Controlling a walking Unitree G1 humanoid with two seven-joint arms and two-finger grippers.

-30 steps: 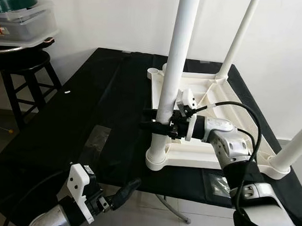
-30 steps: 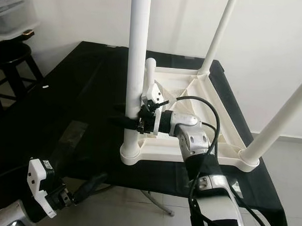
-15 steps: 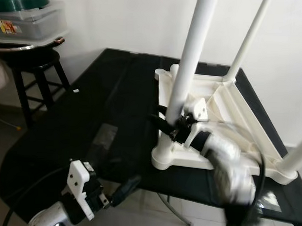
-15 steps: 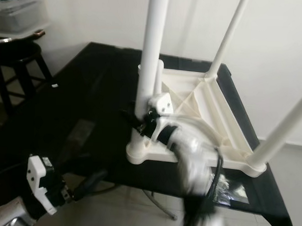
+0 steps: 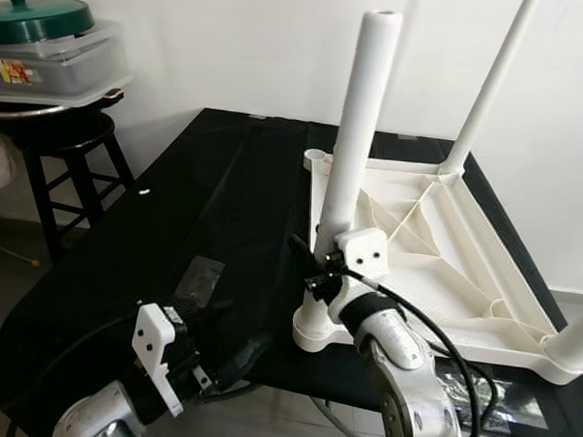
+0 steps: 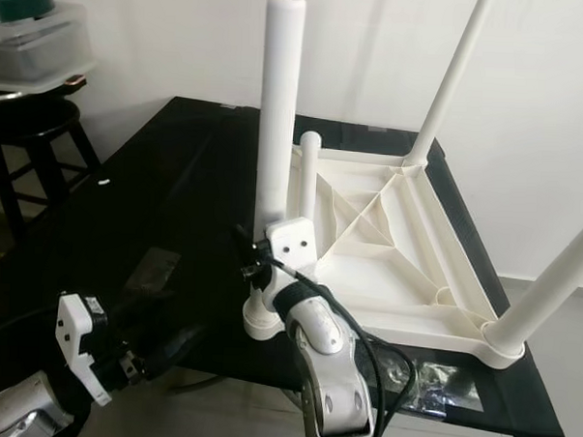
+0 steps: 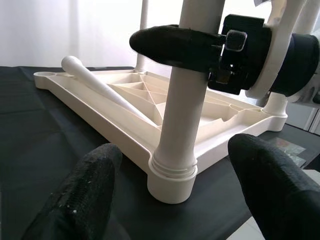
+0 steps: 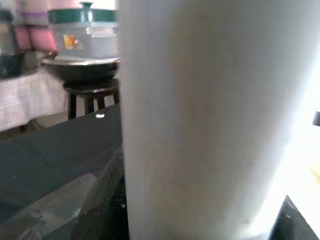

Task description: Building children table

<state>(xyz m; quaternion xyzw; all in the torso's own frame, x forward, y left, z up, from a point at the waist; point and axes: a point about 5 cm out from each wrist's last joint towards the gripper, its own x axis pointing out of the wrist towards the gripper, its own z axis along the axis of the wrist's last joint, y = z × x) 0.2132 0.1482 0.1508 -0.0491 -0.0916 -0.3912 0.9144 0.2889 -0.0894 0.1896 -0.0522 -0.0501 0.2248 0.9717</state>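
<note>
Looking at plain home room, I'm thinking: bare white wall (image 5: 231, 42) running behind, pale tiled floor (image 6: 548, 336) showing at right. Dark wooden stool (image 5: 67, 160) standing in left corner, carrying clear plastic storage box (image 5: 56, 68) with green lid (image 5: 39, 16) sitting on top. Black cloth-draped table (image 5: 165, 232) taking up middle, upturned white plastic children's table (image 5: 436, 244) lying on it. Household clutter, no tools, no benches.

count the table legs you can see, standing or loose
4. One upright in the near-left socket, gripped low by the right gripper; one at the far-right corner; one at the near-right corner; one loose inside the upturned tabletop, by the empty far-left socket.
</note>
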